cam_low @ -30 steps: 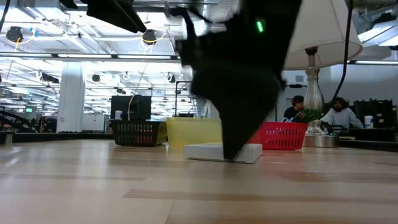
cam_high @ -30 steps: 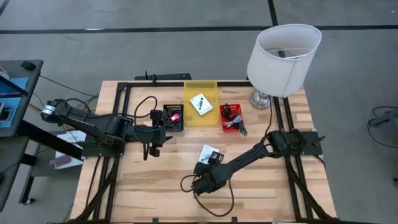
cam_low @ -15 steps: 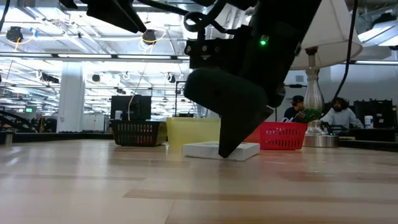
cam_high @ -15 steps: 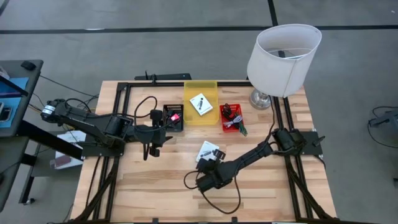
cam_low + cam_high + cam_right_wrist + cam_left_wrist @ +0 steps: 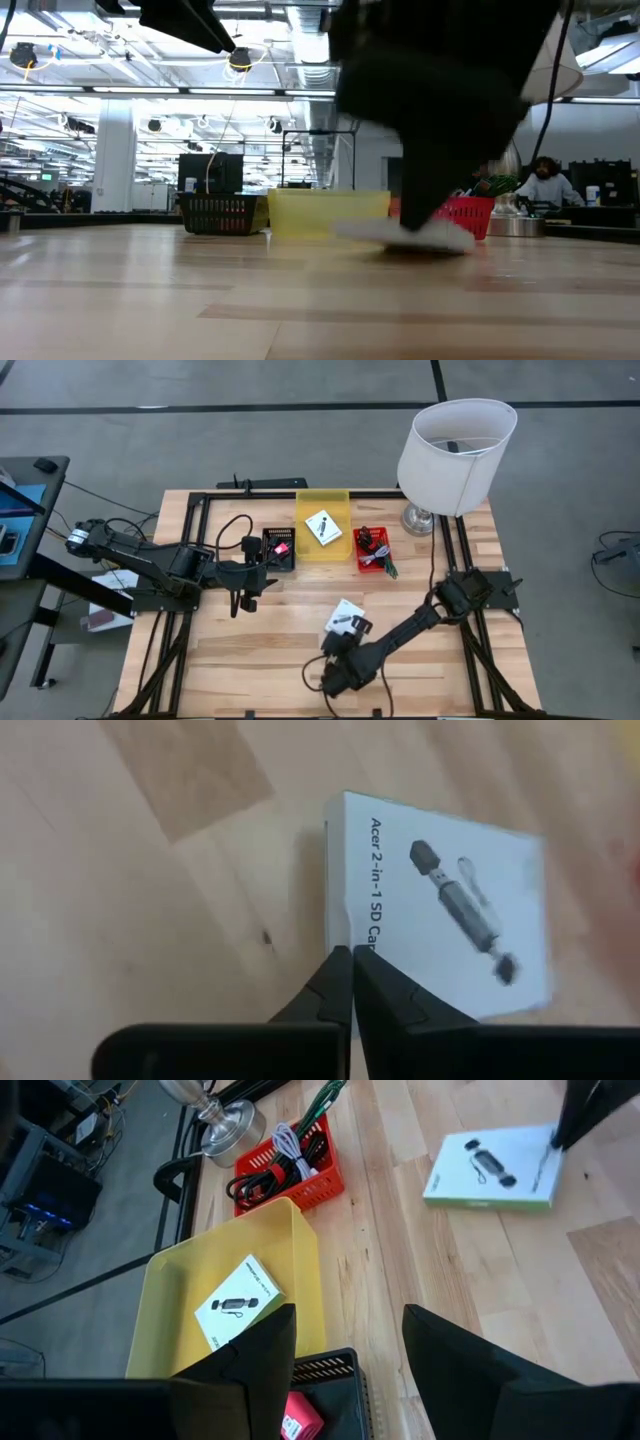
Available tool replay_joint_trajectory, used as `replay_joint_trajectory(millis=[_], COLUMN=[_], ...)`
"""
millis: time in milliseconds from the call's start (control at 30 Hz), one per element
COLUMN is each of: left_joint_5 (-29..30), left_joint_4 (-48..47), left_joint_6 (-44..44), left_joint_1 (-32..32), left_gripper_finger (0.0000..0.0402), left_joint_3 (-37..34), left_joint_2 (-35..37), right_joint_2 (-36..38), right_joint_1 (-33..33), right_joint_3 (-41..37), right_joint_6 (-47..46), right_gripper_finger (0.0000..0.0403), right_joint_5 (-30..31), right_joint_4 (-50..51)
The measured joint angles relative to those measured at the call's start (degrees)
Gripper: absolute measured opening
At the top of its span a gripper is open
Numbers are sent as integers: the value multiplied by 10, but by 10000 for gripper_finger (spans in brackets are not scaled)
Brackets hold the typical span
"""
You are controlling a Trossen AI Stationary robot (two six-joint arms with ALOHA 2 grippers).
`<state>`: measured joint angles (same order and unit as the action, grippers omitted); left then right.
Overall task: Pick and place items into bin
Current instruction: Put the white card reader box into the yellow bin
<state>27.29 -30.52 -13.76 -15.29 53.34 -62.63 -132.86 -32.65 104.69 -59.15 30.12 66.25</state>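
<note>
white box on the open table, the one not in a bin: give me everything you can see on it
The white box is a flat, square-cornered retail carton, apparently cardboard, with a black adapter pictured on top and partial print reading "Acer 2-in-1 SD". It is slightly raised off the wooden table, nearer than the yellow bin and red bin, outside both. The right gripper, fingers shut together, meets its near edge. The box is moving with it.

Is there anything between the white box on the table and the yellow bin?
No. Only bare wood lies between the white box and the yellow bin, seen in the high view and left wrist view.
</note>
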Motion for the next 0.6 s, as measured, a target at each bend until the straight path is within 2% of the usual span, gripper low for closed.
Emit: replay_joint_trajectory(millis=[333, 600], left_joint_5=[0, 0], left_joint_4=[0, 0], left_joint_6=[0, 0], left_joint_1=[0, 0], left_gripper_finger=[178, 178], left_joint_3=[0, 0], left_joint_2=[0, 0], right_joint_2=[1, 3], right_joint_1=[-7, 10], right_joint_3=[97, 140], right_joint_6=[-10, 12], right_gripper_finger=[1, 1], right_joint_5=[48, 78], right_joint_4=[153, 239])
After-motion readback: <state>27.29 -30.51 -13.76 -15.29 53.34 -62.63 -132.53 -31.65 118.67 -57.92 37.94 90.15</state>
